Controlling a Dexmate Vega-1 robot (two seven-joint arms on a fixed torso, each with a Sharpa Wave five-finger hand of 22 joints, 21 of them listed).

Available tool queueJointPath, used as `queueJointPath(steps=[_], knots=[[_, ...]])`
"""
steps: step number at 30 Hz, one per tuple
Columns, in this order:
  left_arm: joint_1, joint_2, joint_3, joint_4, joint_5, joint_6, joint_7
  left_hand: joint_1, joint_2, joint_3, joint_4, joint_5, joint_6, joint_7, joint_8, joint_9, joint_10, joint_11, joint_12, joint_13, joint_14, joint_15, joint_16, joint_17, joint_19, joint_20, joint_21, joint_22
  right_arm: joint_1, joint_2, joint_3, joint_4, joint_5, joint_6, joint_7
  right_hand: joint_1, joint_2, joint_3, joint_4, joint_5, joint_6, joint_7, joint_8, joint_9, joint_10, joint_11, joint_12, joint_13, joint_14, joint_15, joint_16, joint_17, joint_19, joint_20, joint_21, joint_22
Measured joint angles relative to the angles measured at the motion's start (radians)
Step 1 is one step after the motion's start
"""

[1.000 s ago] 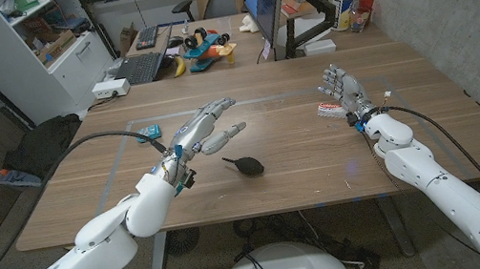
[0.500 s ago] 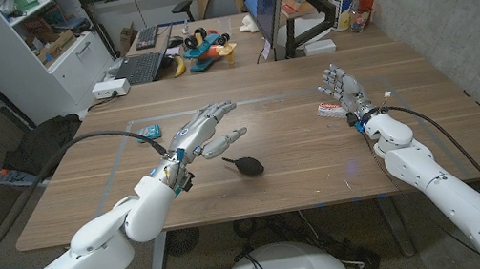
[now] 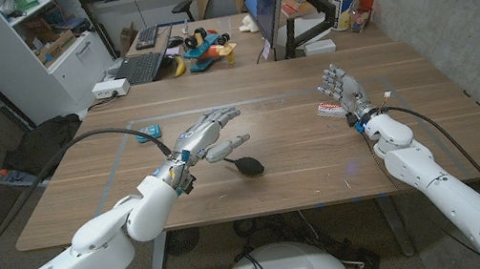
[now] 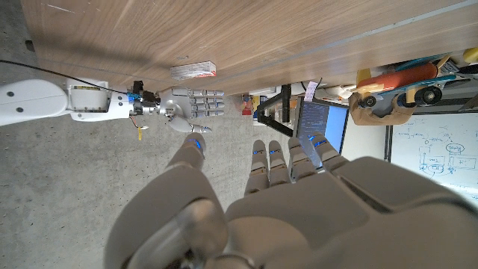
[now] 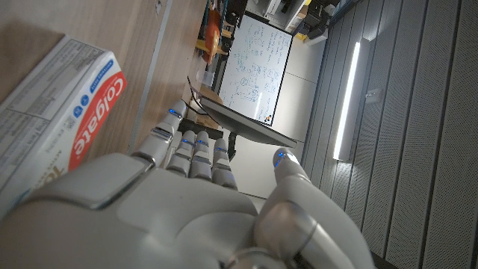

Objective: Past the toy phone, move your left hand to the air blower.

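black rubber bulb air blower (image 3: 247, 164) beside open left robot hand (image 3: 208, 136).

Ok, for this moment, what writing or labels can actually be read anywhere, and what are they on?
"Colgate": red panel of the toothpaste box beside the right hand, right wrist view.
Smaller print on that box: too blurred to read.
Whiteboard scribbles: too small to read.
Monitor text in the left wrist view: too small to read.
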Motion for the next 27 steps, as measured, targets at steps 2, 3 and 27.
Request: queueJointPath(steps=[2, 3, 27], knots=[[-0.040, 0.007, 0.042, 0.000, 0.001, 0.005, -0.007, 0.000, 0.000, 0.000, 0.000, 0.000, 0.000, 0.000, 0.000, 0.000, 0.000, 0.000, 0.000, 0.000, 0.000, 0.000, 0.000, 0.000, 0.000, 0.000, 0.000, 0.000, -0.001, 0.000, 0.001, -0.001, 0.001, 0.003, 0.000, 0.000, 0.000, -0.004, -0.004, 0.000, 0.000, 0.000, 0.000, 0.000, 0.000, 0.000, 0.000, 0.000, 0.000, 0.000, 0.000, 0.000, 0.000, 0.000, 0.000, 0.000], [-0.040, 0.007, 0.042, 0.000, 0.002, 0.008, -0.012, 0.000, 0.000, 0.000, 0.000, 0.000, 0.000, 0.000, 0.000, 0.000, 0.000, 0.000, 0.000, 0.000, 0.000, 0.000, 0.000, 0.000, 0.000, 0.000, 0.000, 0.000, -0.002, -0.001, 0.002, -0.002, 0.001, 0.003, 0.000, 0.000, 0.000, -0.004, -0.004, 0.000, 0.000, 0.000, 0.000, 0.000, 0.000, 0.000, 0.000, 0.000, 0.000, 0.000, 0.000, 0.000, 0.000, 0.000, 0.000, 0.000], [-0.158, 0.003, 0.183, 0.029, 0.011, 0.051, -0.054, 0.000, 0.000, 0.000, -0.008, 0.000, 0.000, 0.000, 0.000, 0.000, 0.000, 0.000, 0.000, 0.000, 0.005, 0.005, 0.000, 0.000, 0.000, 0.000, -0.011, 0.005, -0.001, -0.005, 0.010, -0.001, 0.007, 0.013, 0.004, 0.000, 0.000, -0.004, -0.004, 0.000, 0.000, 0.000, 0.000, 0.000, 0.000, 0.000, 0.000, 0.000, 0.000, 0.000, 0.000, 0.000, 0.000, 0.000, 0.000, 0.000]])
